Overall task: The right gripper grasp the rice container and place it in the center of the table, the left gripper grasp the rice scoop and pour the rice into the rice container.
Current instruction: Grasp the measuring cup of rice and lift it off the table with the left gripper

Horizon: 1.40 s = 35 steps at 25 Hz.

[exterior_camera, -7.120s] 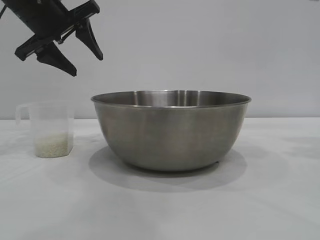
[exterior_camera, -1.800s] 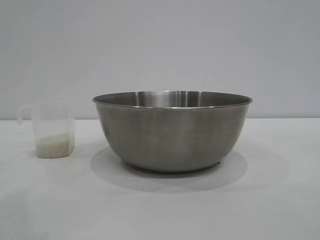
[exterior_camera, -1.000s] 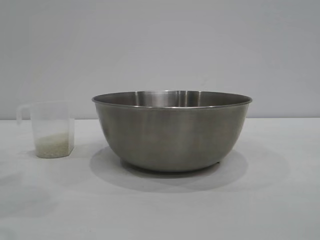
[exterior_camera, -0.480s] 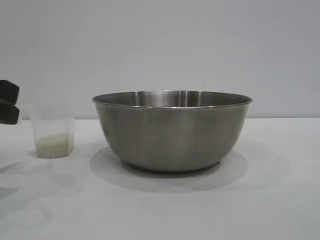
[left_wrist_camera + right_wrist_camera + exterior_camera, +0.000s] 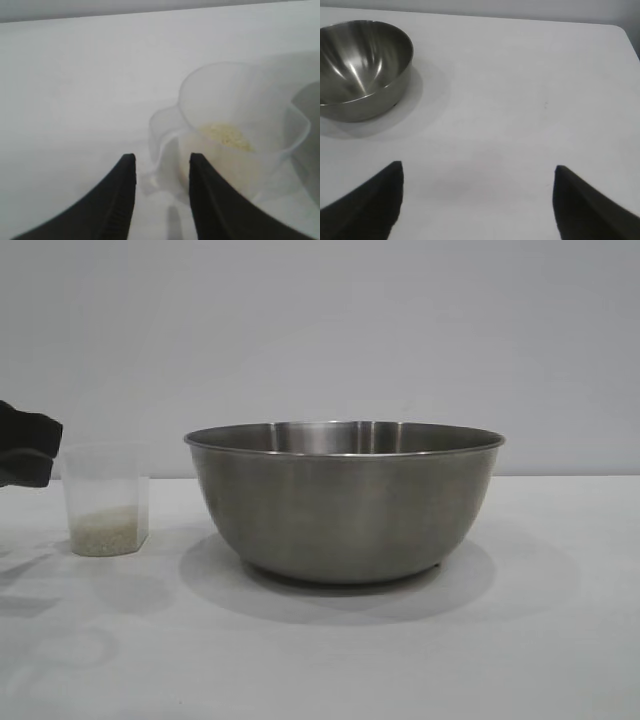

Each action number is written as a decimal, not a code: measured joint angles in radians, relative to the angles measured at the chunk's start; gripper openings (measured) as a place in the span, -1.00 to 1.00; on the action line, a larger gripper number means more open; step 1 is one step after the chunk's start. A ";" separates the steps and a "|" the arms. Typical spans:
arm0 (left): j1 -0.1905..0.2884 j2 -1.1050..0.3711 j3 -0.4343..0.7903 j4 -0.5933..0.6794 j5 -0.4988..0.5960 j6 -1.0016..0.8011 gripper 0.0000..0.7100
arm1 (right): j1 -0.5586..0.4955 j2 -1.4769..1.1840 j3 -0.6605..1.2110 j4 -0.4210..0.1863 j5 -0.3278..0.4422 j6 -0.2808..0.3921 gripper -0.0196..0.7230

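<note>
The rice container (image 5: 345, 505), a wide steel bowl, stands in the middle of the white table (image 5: 320, 660). To its left stands the rice scoop (image 5: 105, 500), a clear plastic cup with rice (image 5: 103, 530) in its bottom. My left gripper (image 5: 50, 452) reaches in from the left edge and hides the scoop's handle. In the left wrist view that gripper (image 5: 161, 159) is open, with the scoop's handle (image 5: 161, 137) in the gap at its fingertips and space on both sides. My right gripper (image 5: 477, 170) hangs wide open over bare table, far from the rice container (image 5: 362, 70).
A plain grey wall runs behind the table. The table's far edge and a corner (image 5: 620, 30) show in the right wrist view. The rice container's grey side (image 5: 307, 150) lies just beyond the rice scoop (image 5: 235, 125).
My left gripper has come in from the left edge, level with the scoop's rim, and now covers the handle. Bowl, scoop and right gripper have not moved.
</note>
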 joint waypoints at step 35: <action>0.000 0.123 -0.256 0.063 0.008 0.186 -1.00 | 0.000 0.000 0.000 0.000 0.000 0.000 0.47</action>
